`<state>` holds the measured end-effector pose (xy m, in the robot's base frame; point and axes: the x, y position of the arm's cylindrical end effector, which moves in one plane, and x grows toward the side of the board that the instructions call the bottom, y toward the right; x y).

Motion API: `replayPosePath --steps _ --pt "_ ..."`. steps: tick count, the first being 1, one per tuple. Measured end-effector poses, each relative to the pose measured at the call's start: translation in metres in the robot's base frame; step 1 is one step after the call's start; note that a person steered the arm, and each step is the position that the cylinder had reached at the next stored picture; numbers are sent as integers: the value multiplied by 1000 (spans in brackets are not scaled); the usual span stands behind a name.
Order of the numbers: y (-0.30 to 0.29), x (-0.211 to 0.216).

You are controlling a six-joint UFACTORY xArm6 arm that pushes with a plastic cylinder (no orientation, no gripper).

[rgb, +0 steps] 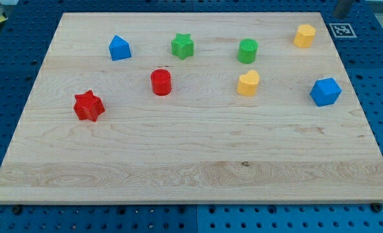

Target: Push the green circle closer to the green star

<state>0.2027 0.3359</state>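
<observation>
The green circle [247, 50] stands on the wooden board [191, 162] in the upper right part. The green star [183, 46] stands to its left, about a hundred pixels away, with bare board between them. A dark rod end shows at the view's top right edge; my tip [339, 14] is just past the board's far right corner, well right of and above the green circle and touching no block.
A yellow heart [247, 83] sits just below the green circle. A yellow hexagon [304, 35] is to its upper right and a blue cube [325, 91] at the right. A blue triangle [119, 48], red circle [161, 82] and red star [89, 106] stand at the left.
</observation>
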Motion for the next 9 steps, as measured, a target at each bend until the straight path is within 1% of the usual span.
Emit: replayPosePath --steps 3,4,5,6,8,9 --pt "0 6" --pt "2 18" --pt "9 81" --pt "6 129" --pt "-47 145" --pt "-96 145"
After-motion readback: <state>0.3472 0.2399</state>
